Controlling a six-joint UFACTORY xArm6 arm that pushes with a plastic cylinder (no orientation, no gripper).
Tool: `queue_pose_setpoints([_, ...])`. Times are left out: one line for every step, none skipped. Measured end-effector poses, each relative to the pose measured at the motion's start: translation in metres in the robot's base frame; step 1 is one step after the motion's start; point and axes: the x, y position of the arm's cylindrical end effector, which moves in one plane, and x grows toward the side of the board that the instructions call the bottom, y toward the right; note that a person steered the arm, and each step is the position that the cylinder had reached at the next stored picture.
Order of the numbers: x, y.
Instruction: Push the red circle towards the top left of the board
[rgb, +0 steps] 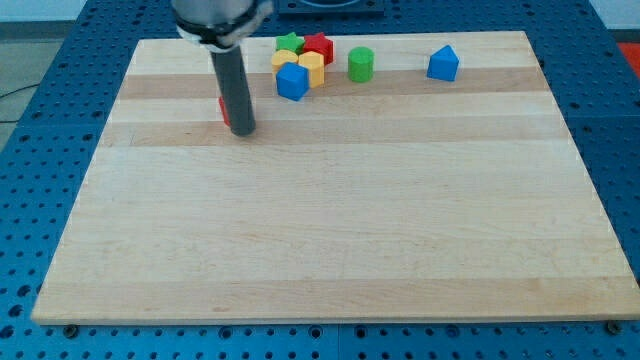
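So the red circle (224, 110) is mostly hidden behind my rod, just a sliver peeking out on the view's left side of my tip (243, 132), basically touching it. No gripper on this rig, so nothing to open or close. The board's (330, 250) top left corner lies up and left of both of us, and since the circle sits left of my tip, I'd guess I need to get more underneath it to shove it upward too.

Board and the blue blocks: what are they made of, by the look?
Board: likely wood, pale matte planks with visible grain and seams. Blue cube-like block and blue triangular block: painted wood or plastic, can't tell; flat saturated colour, slight sheen.
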Motion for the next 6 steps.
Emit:
queue_pose_setpoints([-0.052,-0.003])
queue_pose_setpoints([-0.095,-0.008])
queue_pose_setpoints([-0.099,-0.076])
queue_pose_setpoints([-0.084,-0.083])
queue_pose_setpoints([-0.056,-0.086])
queue_pose_setpoints([-0.054,-0.100])
